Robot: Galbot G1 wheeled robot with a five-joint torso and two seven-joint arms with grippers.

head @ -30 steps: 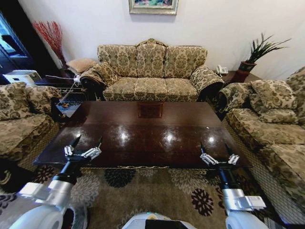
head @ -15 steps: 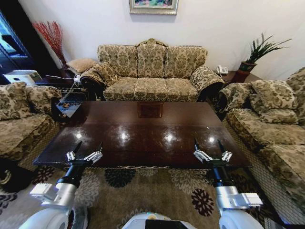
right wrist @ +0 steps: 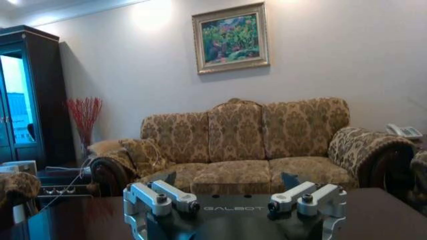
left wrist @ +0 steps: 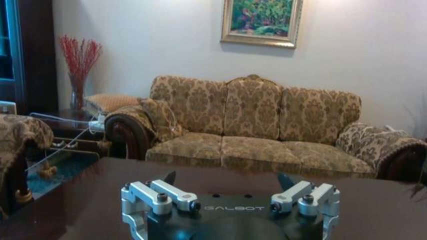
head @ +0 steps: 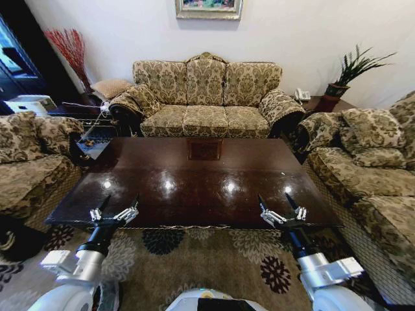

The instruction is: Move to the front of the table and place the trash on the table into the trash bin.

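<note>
Gleaming dark table (head: 207,178) fronts a patterned sofa (head: 206,97), framed painting (head: 209,8) above.

From close by I see the table (head: 194,181), dark glossy reddish-brown wood, its long near edge at six o'clock. A square inlay panel (head: 205,149) sits toward twelve o'clock by the far edge. Bright lamp glints dot its polished top

table (head: 194,181): near edge partly hidden by arms | right armchair (head: 376,162): seemingly cropped
</note>
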